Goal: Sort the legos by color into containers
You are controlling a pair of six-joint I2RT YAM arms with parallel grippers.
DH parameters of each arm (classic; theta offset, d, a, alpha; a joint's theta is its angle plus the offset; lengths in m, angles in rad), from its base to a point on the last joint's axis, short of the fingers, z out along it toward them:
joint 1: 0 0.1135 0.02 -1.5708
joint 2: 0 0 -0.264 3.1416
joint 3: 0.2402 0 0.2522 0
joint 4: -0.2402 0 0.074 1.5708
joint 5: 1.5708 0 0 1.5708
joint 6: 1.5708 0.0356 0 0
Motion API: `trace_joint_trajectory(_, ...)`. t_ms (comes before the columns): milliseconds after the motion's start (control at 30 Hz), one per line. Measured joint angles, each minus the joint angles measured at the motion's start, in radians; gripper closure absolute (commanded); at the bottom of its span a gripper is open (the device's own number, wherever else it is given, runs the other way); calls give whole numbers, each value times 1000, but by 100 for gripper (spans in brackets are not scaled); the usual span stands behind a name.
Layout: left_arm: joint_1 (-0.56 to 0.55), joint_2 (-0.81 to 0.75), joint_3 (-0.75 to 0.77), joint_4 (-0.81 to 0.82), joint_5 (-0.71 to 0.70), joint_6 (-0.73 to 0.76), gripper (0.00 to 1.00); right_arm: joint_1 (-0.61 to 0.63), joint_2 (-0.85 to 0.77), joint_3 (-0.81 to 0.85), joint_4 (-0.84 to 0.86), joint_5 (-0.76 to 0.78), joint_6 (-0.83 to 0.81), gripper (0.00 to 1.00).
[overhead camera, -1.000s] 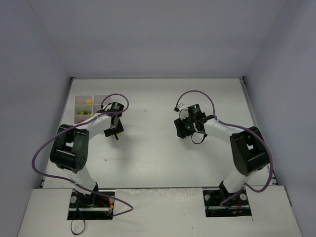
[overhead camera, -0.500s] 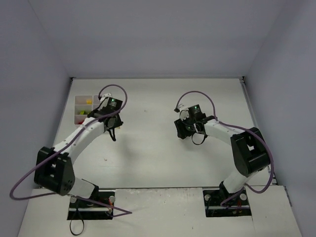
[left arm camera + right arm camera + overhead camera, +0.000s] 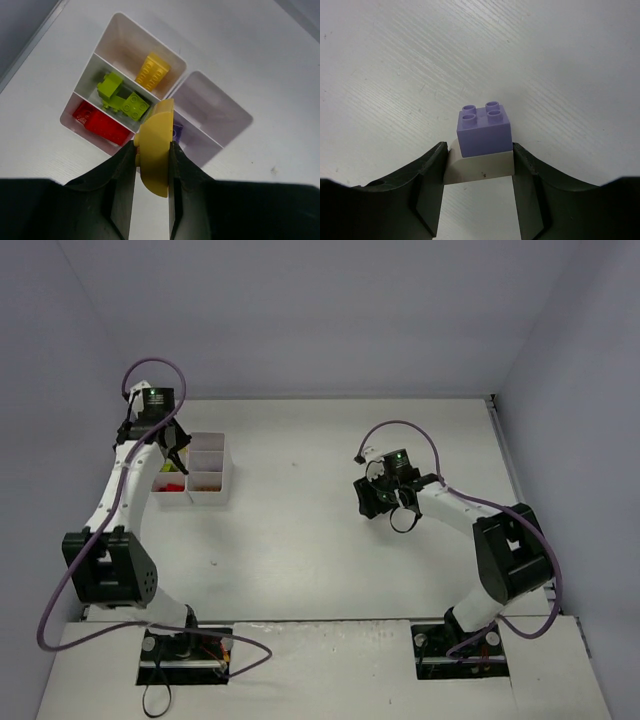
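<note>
Start at the far left of the table [image 3: 300, 530]: your left gripper [image 3: 172, 448] hangs over the white tray [image 3: 210, 485], which sits near the far left corner. In the left wrist view the left gripper [image 3: 152, 150] has its jaws drawn narrow and pinched on a yellow piece [image 3: 156, 132] with a rounded edge. The piece stands on edge between the fingers, above the tray [image 3: 125, 40] and clear of it. Under it, the tray's left column holds a yellow brick [image 3: 152, 71] in the far compartment, lime green bricks [image 3: 122, 97] in the middle one and red bricks [image 3: 100, 125] in the near one; from above, the red bricks [image 3: 172, 483] and a bit of the lime green ones show beside the arm. A lilac piece [image 3: 177, 132] peeks out behind the held yellow piece. It seems to lie in the middle compartment of the right column, but most of it is hidden, so take that loosely. Moving right across the bare middle of the table, your right gripper [image 3: 385, 502] is right of centre, well apart from the tray. Its wrist view shows the right gripper [image 3: 479, 150] with its jaws closed on a cream piece [image 3: 480, 169]. A lilac brick [image 3: 485, 132] with four studs sits upright on top of that piece, and the pair is held above the table [image 3: 395, 60].
</note>
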Motion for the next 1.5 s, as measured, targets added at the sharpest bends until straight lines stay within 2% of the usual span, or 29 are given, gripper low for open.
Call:
trace_joint_trajectory(267,89,237,115,-13,39,-25,96,1,-20,-4,0,0,7,90)
trace_joint_trajectory(500,135,321,171,-11,52,-65,89,1,-22,-14,0,0,7,89)
trace_joint_trajectory(667,138,340,211,-8,52,-90,88,1,-22,-14,0,0,7,89)
trace_joint_trajectory(833,141,360,244,-9,52,-114,82,1,-22,-14,0,0,7,89)
trace_joint_trajectory(967,144,383,258,-10,51,-126,68,1,-22,-14,0,0,7,89)
trace_joint_trajectory(1100,145,387,259,-15,52,-135,60,3,-22,-14,0,0,7,88)
trace_joint_trajectory(1433,145,372,259,-18,63,-133,58,28,-21,-14,0,1,14,85)
trace_joint_trajectory(1500,145,338,246,-15,82,-126,59,42,-20,-13,1,1,14,81)
